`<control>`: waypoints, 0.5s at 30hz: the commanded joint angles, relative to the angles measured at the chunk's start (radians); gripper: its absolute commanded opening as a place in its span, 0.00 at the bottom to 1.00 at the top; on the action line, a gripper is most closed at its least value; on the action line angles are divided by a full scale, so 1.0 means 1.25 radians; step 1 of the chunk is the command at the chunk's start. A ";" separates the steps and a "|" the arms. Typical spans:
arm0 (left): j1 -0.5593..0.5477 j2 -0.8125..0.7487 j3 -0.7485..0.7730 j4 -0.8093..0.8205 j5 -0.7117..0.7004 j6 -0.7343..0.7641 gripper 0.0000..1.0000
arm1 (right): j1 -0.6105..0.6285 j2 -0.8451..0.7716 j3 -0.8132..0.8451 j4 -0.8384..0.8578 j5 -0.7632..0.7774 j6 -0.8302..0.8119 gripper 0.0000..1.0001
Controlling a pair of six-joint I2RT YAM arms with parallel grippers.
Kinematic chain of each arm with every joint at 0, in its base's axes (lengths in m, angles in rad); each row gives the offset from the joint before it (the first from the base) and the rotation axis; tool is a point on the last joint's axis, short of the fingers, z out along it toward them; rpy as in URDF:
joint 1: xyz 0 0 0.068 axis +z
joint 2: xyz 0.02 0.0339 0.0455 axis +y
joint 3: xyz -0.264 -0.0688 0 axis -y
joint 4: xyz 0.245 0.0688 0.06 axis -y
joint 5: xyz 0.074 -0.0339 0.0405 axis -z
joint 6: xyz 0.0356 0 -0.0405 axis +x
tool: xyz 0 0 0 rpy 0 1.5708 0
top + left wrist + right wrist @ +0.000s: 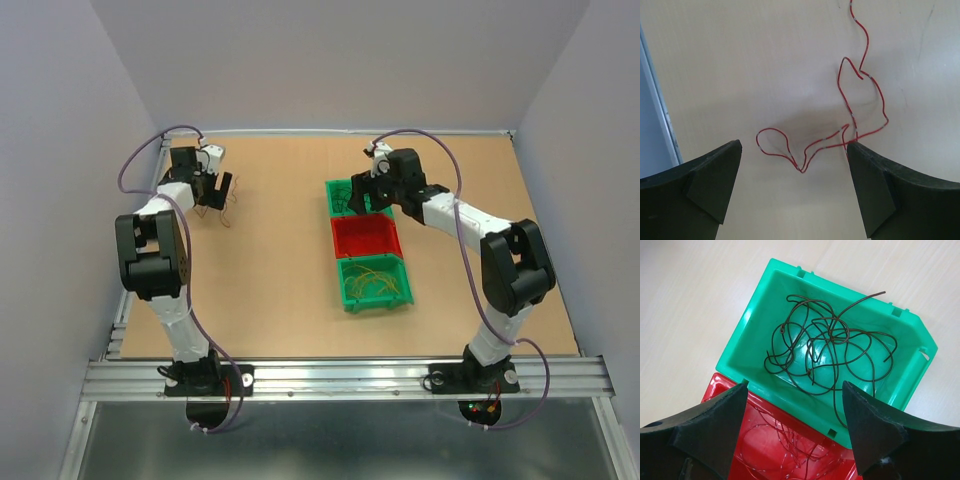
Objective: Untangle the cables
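Note:
A thin red cable (842,132) lies curled on the bare table under my left gripper (794,167), which is open and empty just above it; one strand passes beneath the right finger's tip. In the top view the left gripper (207,192) hovers at the far left with loose strands (226,212) beside it. My right gripper (792,412) is open and empty above the bins. Dark brown cables (827,347) lie tangled in the far green bin (757,325). Red cables (785,447) lie in the red bin (720,387). Yellow cables (375,282) lie in the near green bin (345,290).
The three bins stand in a row at mid-table, far green (340,188), red (366,237), near green. The table's left edge rail (660,115) runs close by the left gripper. An aluminium rail (340,375) holds both arm bases at the near edge.

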 commanded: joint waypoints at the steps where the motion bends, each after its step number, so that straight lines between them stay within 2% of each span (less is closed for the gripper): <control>1: 0.002 0.074 0.100 -0.066 0.036 0.040 0.98 | -0.005 -0.061 -0.025 0.051 -0.008 -0.005 0.82; 2: 0.003 0.119 0.146 -0.078 0.046 0.049 0.97 | -0.004 -0.066 -0.033 0.051 -0.008 -0.004 0.82; 4: 0.002 0.186 0.226 -0.158 0.105 0.062 0.79 | -0.005 -0.078 -0.040 0.053 -0.007 -0.005 0.82; 5: 0.003 0.203 0.252 -0.193 0.129 0.082 0.51 | -0.005 -0.082 -0.044 0.053 -0.002 -0.006 0.82; 6: 0.002 0.214 0.268 -0.244 0.170 0.087 0.37 | -0.006 -0.087 -0.051 0.073 0.002 -0.005 0.81; 8: 0.003 0.213 0.276 -0.260 0.194 0.095 0.16 | -0.006 -0.097 -0.059 0.077 0.009 -0.002 0.81; 9: 0.003 0.203 0.269 -0.260 0.209 0.097 0.00 | -0.005 -0.098 -0.062 0.082 0.013 0.000 0.81; 15: -0.013 0.104 0.227 -0.315 0.317 0.105 0.00 | -0.005 -0.102 -0.068 0.105 0.028 0.012 0.79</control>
